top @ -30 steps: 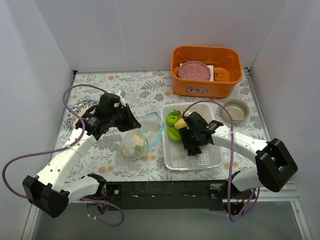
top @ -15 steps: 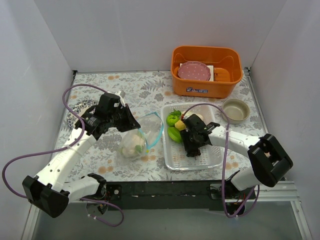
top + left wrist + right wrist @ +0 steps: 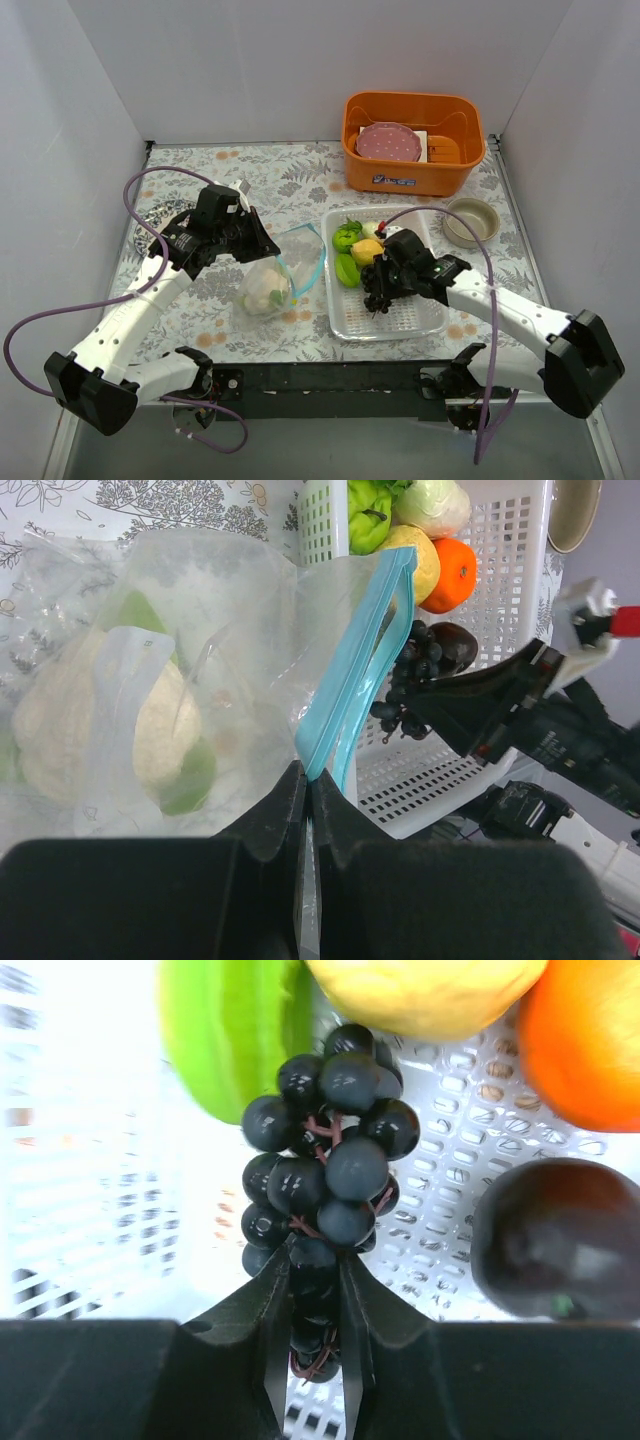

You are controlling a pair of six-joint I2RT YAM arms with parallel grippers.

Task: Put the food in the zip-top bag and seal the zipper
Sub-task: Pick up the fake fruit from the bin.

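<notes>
The zip-top bag (image 3: 268, 285) lies left of the tray with a white-green cabbage (image 3: 90, 720) inside it. My left gripper (image 3: 308, 780) is shut on the bag's mouth at the light blue zipper (image 3: 360, 660), and the mouth gapes toward the tray. My right gripper (image 3: 315, 1260) is down in the clear perforated tray (image 3: 400, 322), its fingers shut on the lower end of the dark grapes (image 3: 325, 1150). Round the grapes lie a green pepper (image 3: 235, 1030), a yellow lemon (image 3: 366, 251), an orange (image 3: 447, 572) and a dark plum (image 3: 560, 1235).
An orange bin (image 3: 413, 180) holding a pink plate (image 3: 389, 142) stands at the back right. A small bowl (image 3: 471, 219) sits right of the tray. White walls close in both sides of the table.
The right gripper's fingers have closed on the grapes, and the right arm's elbow has swung out to the right. The left gripper still holds the bag mouth in the same place.
</notes>
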